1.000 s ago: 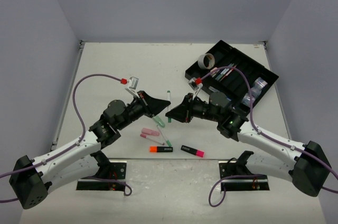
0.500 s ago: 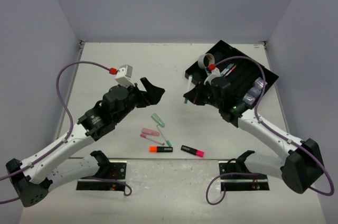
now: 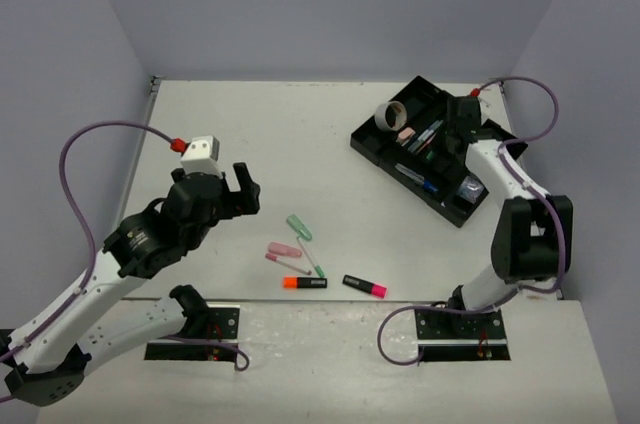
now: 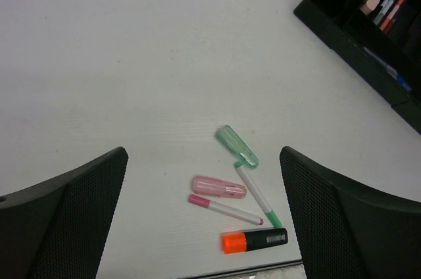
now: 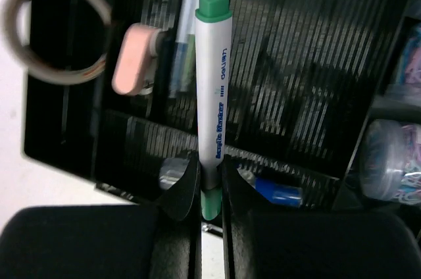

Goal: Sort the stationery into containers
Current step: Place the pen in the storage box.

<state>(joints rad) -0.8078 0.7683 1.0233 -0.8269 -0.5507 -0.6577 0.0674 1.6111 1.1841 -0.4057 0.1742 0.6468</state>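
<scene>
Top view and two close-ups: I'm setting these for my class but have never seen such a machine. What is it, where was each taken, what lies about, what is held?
Two robot arms stand at the near edge of a table. The wide picture looks down from above; each close-up comes from a wrist camera. The left fingers are open and empty near loose pens and highlighters. The right fingers pinch a green-capped white marker over the black tray, which holds a tape ring.
</scene>
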